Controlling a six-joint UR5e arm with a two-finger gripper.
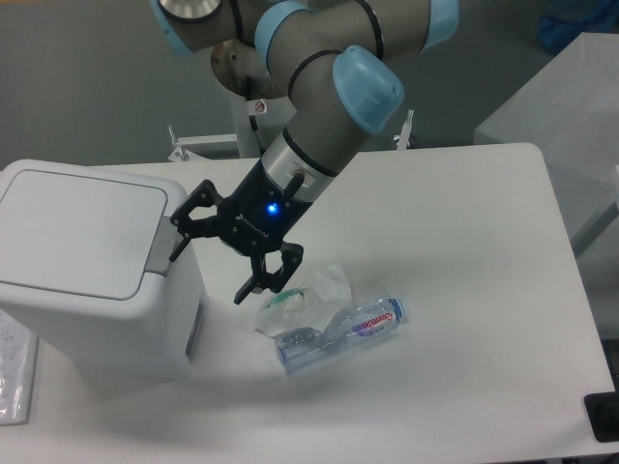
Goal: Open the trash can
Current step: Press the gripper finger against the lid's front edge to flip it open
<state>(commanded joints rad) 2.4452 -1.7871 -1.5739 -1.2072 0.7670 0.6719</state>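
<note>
The trash can [92, 280] is a large white boxy bin at the left of the table, its flat lid [77, 232] down. A grey push tab [162, 246] sits on the lid's right edge. My gripper [207, 273] hangs open just right of that tab, its upper finger [181, 239] close to the tab and its lower finger [253, 283] over the table. Whether the upper finger touches the tab is unclear. Nothing is between the fingers.
A crushed clear plastic bottle [340, 332] with a red label lies on the white table [464, 290] right of the bin, beside crumpled clear wrapping [300, 295]. A clear bag [14, 372] lies at the left edge. The robot base [256, 87] stands at the back.
</note>
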